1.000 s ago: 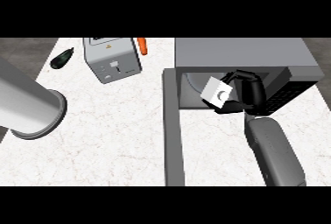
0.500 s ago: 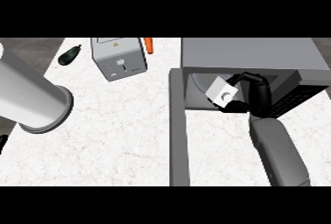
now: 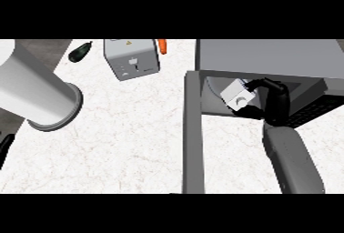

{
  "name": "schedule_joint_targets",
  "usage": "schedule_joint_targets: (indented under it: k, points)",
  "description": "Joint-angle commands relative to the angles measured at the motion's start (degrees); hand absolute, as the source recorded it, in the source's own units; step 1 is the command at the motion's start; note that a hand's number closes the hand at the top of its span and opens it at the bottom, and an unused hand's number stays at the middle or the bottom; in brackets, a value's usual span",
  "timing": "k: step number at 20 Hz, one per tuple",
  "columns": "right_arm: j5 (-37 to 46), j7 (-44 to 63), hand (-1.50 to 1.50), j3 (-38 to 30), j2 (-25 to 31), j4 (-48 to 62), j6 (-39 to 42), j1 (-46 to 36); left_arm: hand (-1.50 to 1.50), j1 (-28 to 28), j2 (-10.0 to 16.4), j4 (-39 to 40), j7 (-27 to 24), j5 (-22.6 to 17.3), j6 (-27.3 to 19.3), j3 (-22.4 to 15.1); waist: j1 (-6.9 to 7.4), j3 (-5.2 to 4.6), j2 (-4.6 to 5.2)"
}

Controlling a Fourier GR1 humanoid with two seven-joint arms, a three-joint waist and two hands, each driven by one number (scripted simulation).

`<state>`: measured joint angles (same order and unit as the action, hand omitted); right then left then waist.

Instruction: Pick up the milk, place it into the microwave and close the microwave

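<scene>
Inside the open microwave [image 3: 269, 54], right hand [image 3: 275, 99] curled round the white milk carton [image 3: 236, 95], clamped on it

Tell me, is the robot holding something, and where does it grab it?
Its right hand holds the milk by the carton's right side, inside the microwave.
</scene>
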<state>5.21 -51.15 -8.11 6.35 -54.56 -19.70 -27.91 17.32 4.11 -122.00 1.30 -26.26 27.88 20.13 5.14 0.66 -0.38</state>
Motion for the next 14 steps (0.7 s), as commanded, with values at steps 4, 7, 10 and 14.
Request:
schedule_joint_targets:
  k: [4,7,10,14]
  points:
    - [2.94,10.1,1.5,-4.54,1.29,8.19,-11.32,-8.23,-1.5,-1.27,0.8,-0.37,0.47,2.06,-0.19,-0.53,4.35,-0.73,3.58]
    - [7.59,7.63,-1.5,-3.36,2.62,7.38,-14.77,-6.57,-1.5,-2.31,1.13,0.01,0.67,2.98,-0.24,-1.05,4.86,-0.95,4.05]
    - [8.67,6.76,-1.5,-3.99,2.27,7.06,-15.83,-5.72,-1.5,-2.85,1.23,0.35,0.59,4.2,-0.04,-1.72,5.45,-0.88,4.36]
    - [10.32,6.4,-1.5,-4.55,1.53,6.77,-17.04,-4.16,-1.5,-3.38,1.52,0.19,1.18,4.83,-0.04,-2.38,6.15,-0.77,4.42]
